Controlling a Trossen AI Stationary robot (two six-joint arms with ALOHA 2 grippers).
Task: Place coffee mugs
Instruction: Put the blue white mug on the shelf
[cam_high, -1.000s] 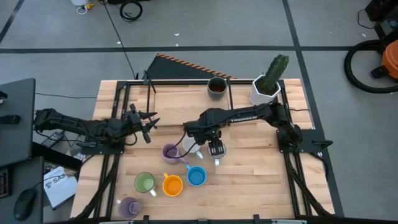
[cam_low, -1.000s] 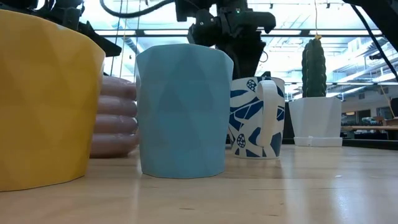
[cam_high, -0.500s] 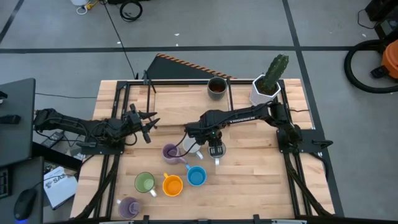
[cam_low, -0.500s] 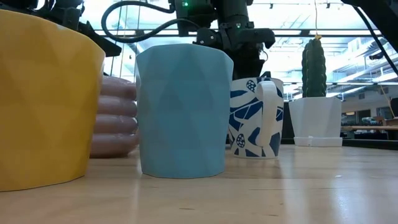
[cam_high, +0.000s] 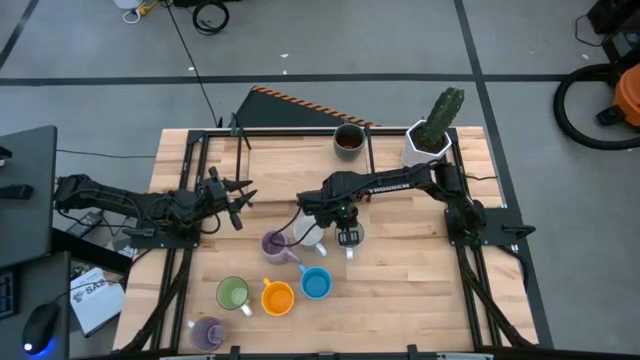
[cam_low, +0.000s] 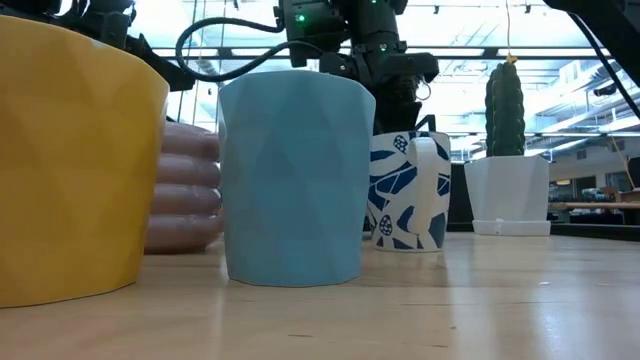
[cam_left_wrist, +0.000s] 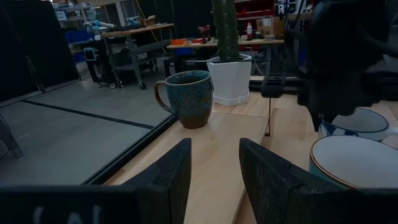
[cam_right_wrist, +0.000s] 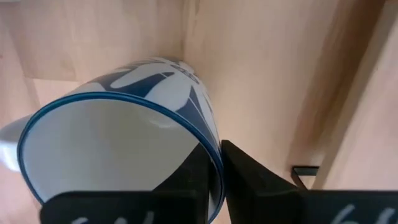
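My right gripper (cam_right_wrist: 214, 163) is shut on a white mug with a blue leaf pattern (cam_high: 349, 237) near the table's middle. A plain white mug (cam_high: 310, 236) and a purple mug (cam_high: 274, 244) stand to its left. Nearer the front edge stand a blue mug (cam_high: 315, 283), an orange mug (cam_high: 277, 297), a green mug (cam_high: 232, 293) and a second purple mug (cam_high: 207, 333). A dark brown mug (cam_high: 349, 141) stands at the far edge. My left gripper (cam_high: 240, 200) hovers open at the table's left, with nothing between its fingers. My right gripper holds the patterned mug by its rim (cam_right_wrist: 210, 144), on the side away from the handle. One finger is inside the mug and one outside. The fingers come from above, pointing down. In the low view the mug (cam_low: 410, 195) stands slightly tilted; whether its base is off the table I cannot tell.
A white angular pot with a green cactus (cam_high: 428, 140) stands at the far right. Black frame rails (cam_high: 470, 260) run along both sides of the table. Bare wood lies to the right of the patterned mug and along the near right.
My right gripper has shut on the patterned mug's rim. The mug has tipped slightly and its bottom edge sits a little higher in the low view than before.
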